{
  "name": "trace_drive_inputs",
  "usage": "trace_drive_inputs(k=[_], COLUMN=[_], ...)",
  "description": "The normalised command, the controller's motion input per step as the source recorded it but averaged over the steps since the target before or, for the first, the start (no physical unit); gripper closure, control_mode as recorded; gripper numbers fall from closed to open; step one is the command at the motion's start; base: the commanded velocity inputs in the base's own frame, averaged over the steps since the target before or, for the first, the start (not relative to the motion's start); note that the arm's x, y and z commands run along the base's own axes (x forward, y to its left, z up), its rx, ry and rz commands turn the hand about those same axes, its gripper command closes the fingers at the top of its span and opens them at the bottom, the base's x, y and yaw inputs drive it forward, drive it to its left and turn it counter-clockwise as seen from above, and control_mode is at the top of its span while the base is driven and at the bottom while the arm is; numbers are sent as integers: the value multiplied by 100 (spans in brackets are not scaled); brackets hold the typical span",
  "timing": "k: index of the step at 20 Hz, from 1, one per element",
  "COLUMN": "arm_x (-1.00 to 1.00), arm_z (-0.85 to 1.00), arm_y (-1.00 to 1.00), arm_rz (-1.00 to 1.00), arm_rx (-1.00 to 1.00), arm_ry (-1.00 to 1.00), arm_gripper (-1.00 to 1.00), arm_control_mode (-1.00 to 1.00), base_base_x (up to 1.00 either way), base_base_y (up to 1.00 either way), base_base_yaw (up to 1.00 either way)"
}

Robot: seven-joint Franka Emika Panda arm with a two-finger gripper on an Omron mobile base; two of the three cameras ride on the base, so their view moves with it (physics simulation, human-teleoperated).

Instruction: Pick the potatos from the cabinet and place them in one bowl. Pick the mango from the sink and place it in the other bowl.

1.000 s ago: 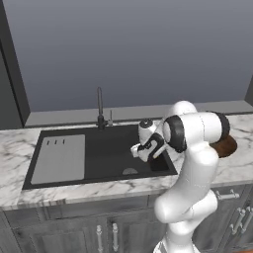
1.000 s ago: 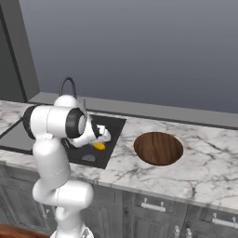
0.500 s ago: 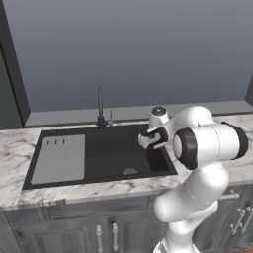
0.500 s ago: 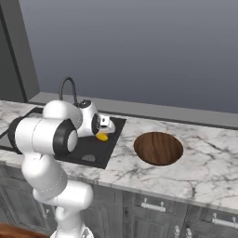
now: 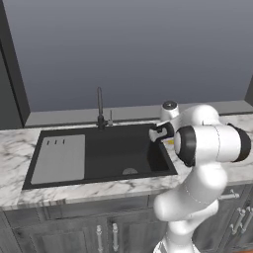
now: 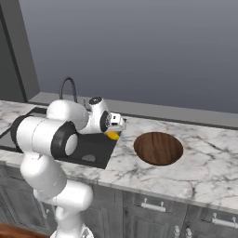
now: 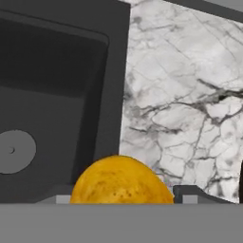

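Observation:
My gripper [image 6: 114, 131] is shut on the mango [image 6: 112, 135], a small yellow-orange fruit held just above the right rim of the black sink [image 6: 91, 145]. In the hand view the mango [image 7: 121, 182] sits between my two fingertips, with the sink [image 7: 47, 95] on the left and marble counter on the right. From the left base view, a sliver of the mango [image 5: 169, 142] shows behind my arm. The other bowl [image 6: 158, 148], dark reddish-brown, stands on the counter a short way right of the gripper. The potatos and the one bowl are out of view.
A thin dark faucet [image 5: 100, 106] rises behind the sink [image 5: 99, 153], and a grey ribbed drainboard [image 5: 59, 158] fills its left part. Marble counter [image 6: 209, 158] stretches right of the bowl. A dark tall panel [image 5: 10, 74] stands at the far left.
The arm has swung right, carrying the mango from over the sink basin to the sink's right rim, closer to the dark brown bowl.

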Motion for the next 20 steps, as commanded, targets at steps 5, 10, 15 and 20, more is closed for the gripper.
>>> trace_drive_inputs(k=[5, 10, 15, 20], arm_x=[-14, -29, -13, -5], arm_z=[23, 70, 25, -1], arm_y=[-68, -63, -60, -59], arm_rz=[-2, -2, -1, 0], arm_rx=[-1, 0, 0, 0], arm_ry=[0, 0, 0, 0], arm_gripper=[100, 100, 100, 100], arm_control_mode=[-100, -100, -100, -100], base_base_x=[0, 0, 0, 0], base_base_y=[0, 0, 0, 0], base_base_yaw=[0, 0, 0, 0])
